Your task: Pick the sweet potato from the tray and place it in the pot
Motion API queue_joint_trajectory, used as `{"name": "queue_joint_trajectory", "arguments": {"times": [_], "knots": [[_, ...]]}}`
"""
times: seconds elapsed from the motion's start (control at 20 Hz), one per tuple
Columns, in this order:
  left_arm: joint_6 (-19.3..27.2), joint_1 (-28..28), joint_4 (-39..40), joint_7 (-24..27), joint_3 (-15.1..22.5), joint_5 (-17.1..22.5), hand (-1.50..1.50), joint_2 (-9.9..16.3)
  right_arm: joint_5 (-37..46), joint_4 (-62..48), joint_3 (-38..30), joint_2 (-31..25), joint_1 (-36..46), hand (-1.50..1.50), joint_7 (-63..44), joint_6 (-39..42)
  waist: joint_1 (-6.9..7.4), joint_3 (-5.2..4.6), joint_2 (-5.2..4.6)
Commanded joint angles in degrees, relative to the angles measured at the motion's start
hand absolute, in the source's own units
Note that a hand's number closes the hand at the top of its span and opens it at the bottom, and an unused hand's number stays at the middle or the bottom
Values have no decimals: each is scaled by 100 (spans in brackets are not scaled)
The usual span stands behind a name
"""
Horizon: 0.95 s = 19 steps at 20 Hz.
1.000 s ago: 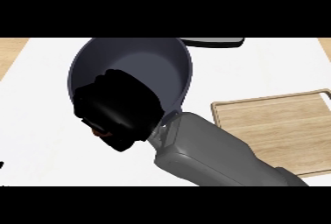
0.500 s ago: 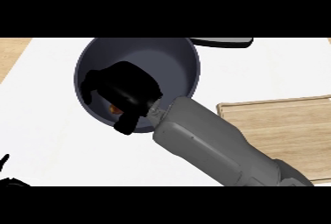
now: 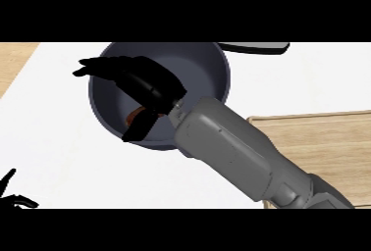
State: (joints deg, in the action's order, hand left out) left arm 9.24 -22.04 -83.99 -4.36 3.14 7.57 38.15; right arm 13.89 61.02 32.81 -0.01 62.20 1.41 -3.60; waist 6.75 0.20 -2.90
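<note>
The dark grey pot (image 3: 210,68) stands at the back centre of the white counter. My right hand (image 3: 148,88) hovers over its inside, reaching in from the lower right, with the fingers spread toward the pot's far left rim and the thumb pointing down. It is open. A small brown-orange patch of the sweet potato (image 3: 133,115) shows on the pot's floor, just under the palm and beside the thumb; the rest of it is hidden. The wooden tray (image 3: 326,137) lies at the right, partly covered by my forearm. My left hand (image 3: 10,195) rests at the lower left edge, fingers up.
A grey object with a black edge shows at the top right. A strip of wooden surface (image 3: 14,61) borders the white counter at the upper left. White counter lies in front of the pot, between the two arms.
My right hand has moved further over the pot and its fingers have spread apart. The sweet potato now lies on the pot's floor below the palm. The left hand has come further into view.
</note>
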Motion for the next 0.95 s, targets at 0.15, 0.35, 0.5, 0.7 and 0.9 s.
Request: {"name": "queue_joint_trajectory", "arguments": {"times": [0.15, 0.35, 0.5, 0.7, 0.9], "knots": [[-21, 1190, -833, 358, 192, 160, 0, -537, -1552, -81, -658, 1, 62, -150, 479, -382, -108, -28, 47], [19, 1204, -733, 372, 146, 123, 0, -625, -2153, -417, -728, 1, 105, -150, 591, 76, -213, -40, 77], [-101, 1237, -730, 280, 26, 191, 0, -520, -2425, -659, -874, 1, 237, -150, 693, 295, -307, -35, 87], [77, 1183, -583, 302, -40, 104, 0, -677, -2774, -830, -988, 1, 116, -150, 884, 733, -530, -35, 134], [63, 1046, -682, 273, -97, 142, 0, -737, -2928, -1098, -1316, -101, 199, -150, 1108, 1079, -656, -26, 151]]}}
